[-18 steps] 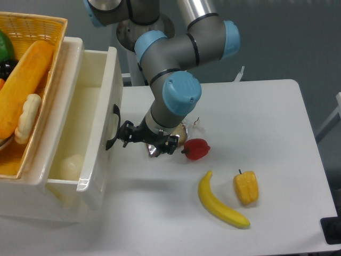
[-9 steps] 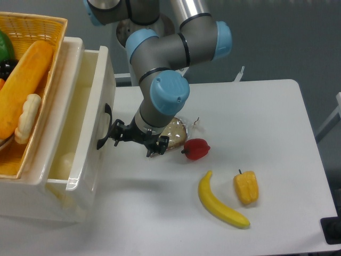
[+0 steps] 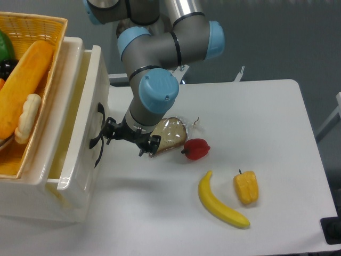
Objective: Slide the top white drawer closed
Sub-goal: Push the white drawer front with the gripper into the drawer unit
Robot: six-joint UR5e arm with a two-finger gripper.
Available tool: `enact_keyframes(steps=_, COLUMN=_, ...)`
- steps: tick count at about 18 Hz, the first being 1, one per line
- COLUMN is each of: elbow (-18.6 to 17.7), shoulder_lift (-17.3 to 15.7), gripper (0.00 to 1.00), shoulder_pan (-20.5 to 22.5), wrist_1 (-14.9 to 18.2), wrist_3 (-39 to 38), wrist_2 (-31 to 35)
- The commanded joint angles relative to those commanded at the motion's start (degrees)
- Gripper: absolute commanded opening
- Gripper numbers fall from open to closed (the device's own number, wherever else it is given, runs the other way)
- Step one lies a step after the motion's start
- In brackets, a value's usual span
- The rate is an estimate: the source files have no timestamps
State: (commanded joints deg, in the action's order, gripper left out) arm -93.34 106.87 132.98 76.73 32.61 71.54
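banana (image 3: 221,205) at 5 o'clock, red pepper (image 3: 196,149) mid-table. gripper (image 3: 109,136), fingers' state cannot be told, meets the black handle (image 3: 97,133) of the top white drawer (image 3: 80,144) at 9 o'clock, part open. drawer likely rigid, light, glossy; push its front panel beside the handle.

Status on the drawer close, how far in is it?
Partly done: the top white drawer has slid in noticeably over the last second. In hand: the end effector is pressed against its front panel by the black handle. Left: the drawer still juts out, interior visible, so more pushing is needed.
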Motion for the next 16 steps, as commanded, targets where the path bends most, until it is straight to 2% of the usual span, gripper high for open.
enact_keyframes(steps=16, elbow=-0.09, shoulder_lift=0.18, gripper=1.00, shoulder_pan=-1.93, wrist_1=-0.18, wrist_3=-0.79, wrist_2=0.00)
